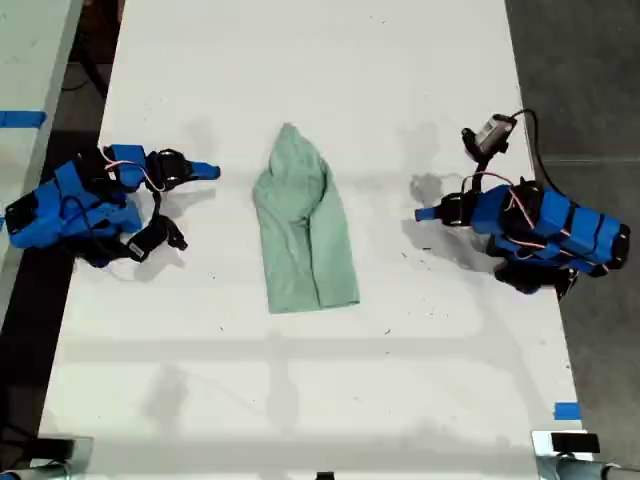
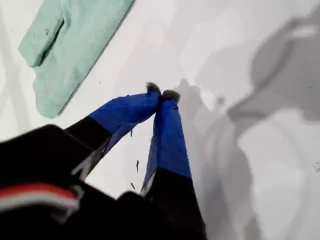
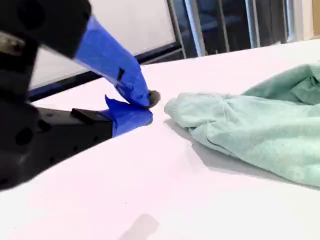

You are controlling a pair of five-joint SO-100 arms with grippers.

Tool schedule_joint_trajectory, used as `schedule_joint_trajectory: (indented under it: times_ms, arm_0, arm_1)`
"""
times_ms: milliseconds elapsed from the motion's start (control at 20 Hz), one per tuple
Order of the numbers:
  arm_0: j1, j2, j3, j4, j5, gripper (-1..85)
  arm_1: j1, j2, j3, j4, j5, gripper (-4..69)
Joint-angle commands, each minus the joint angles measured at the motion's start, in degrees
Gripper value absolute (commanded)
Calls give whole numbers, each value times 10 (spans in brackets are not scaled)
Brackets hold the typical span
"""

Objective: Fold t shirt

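Exterior view's left: my second tool (image 3: 148,107), tips together, empty. One t shirt (image 1: 303,230) mid-worktop (image 1: 400,380), between two arms, touching neither; sleeves hard to make out, cut off in both wrist views. Exterior view's right: my first tool (image 2: 162,94), tips together, empty.

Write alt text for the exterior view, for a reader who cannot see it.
A pale mint-green t shirt lies folded into a narrow, wrinkled strip in the middle of a white table, seen from above. A blue robot arm hovers over the table at each side, both clear of the cloth with nothing in their grippers.
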Motion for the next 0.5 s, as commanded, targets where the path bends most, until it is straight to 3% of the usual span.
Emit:
schedule_joint_trajectory:
  times_ms: [0,450]
  arm_0:
    - [1,4,8,-1,-3,-3]
    - [4,4,8,1,-4,-3]
  arm_1:
    - [-1,11,35,5,16,20]
    - [1,11,35,5,18,20]
